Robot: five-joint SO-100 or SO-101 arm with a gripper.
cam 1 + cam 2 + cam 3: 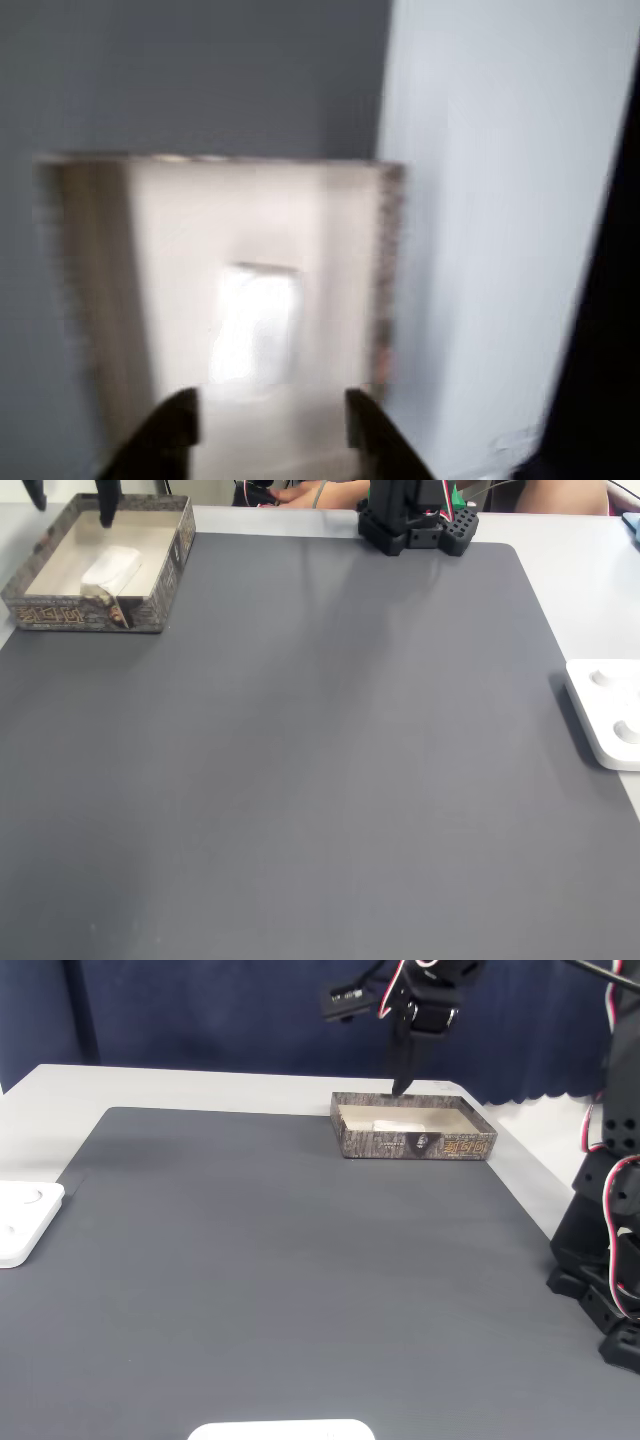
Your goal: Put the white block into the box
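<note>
Lying inside the box point(160, 585), the white block point(110, 568) is seen released; above the box, the gripper point(270, 425) is held apart, empty. Only withdrawal is judged left.

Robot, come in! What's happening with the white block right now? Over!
Gripper open, empty, above the square tan cardboard box. Small white oblong block lying inside the box, released. Nothing in the way on the grey mat.
</note>
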